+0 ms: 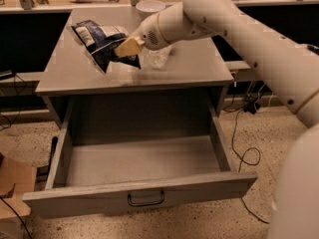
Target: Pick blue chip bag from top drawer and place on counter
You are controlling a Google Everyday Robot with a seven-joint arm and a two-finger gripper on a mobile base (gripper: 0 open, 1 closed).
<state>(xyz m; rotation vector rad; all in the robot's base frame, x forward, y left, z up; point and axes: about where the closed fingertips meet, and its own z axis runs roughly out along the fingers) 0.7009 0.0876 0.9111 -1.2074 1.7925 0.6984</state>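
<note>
Reaching in from the right, the gripper [128,47] is opening its fingers to let go of the blue chip bag [99,41], tilted above the left part of the counter [194,68]. Below, the top drawer [144,195] stands wide open.

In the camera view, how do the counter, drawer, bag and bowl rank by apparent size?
1. Drawer, though nearer the camera
2. Counter
3. Bag, being released by the gripper over the counter
4. Bowl
</note>
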